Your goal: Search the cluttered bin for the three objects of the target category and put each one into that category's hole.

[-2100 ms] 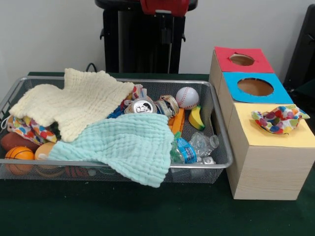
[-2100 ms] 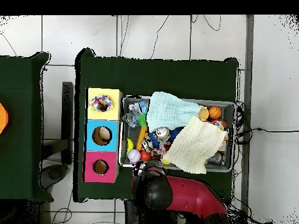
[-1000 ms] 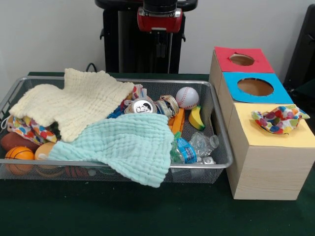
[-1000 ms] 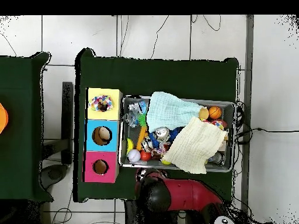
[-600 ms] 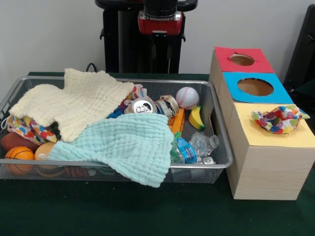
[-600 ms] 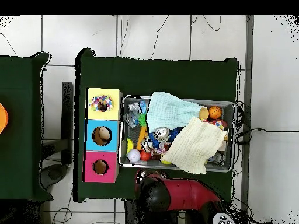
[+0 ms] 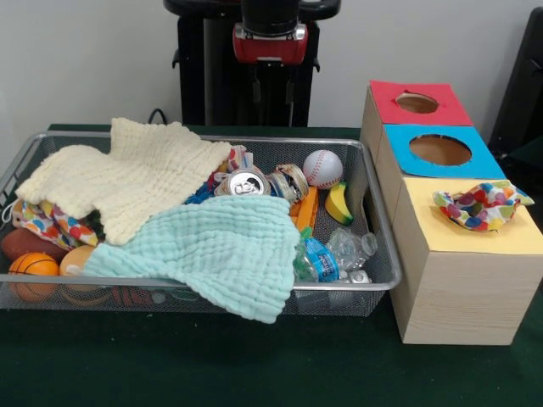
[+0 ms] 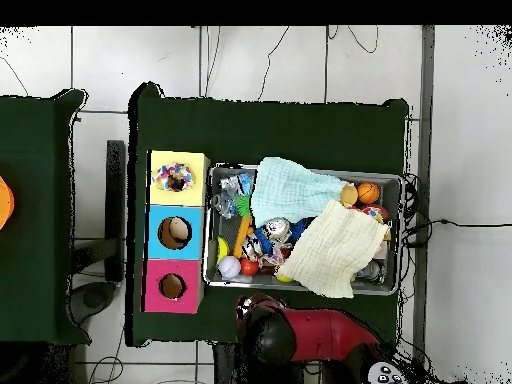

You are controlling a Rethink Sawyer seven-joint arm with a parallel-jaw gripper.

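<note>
Dotted cloth [image 7: 481,206] lies crosswise over the yellow box's hole [image 8: 177,179]; gripper [image 7: 271,89] state unclear.

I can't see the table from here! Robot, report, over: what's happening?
Gripper up behind the bin, holding nothing seen. One dotted cloth sits on the yellow box's hole. Another dotted cloth tucked under the cream cloth.

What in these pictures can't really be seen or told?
- Yellow box's hole: front view, covered by a dotted cloth.
- Bin contents under the cream cloth and mint cloth: both views.
- Gripper: jaws dark against the pedestal; open or shut unclear.
- Second dotted piece: half covered.
</note>
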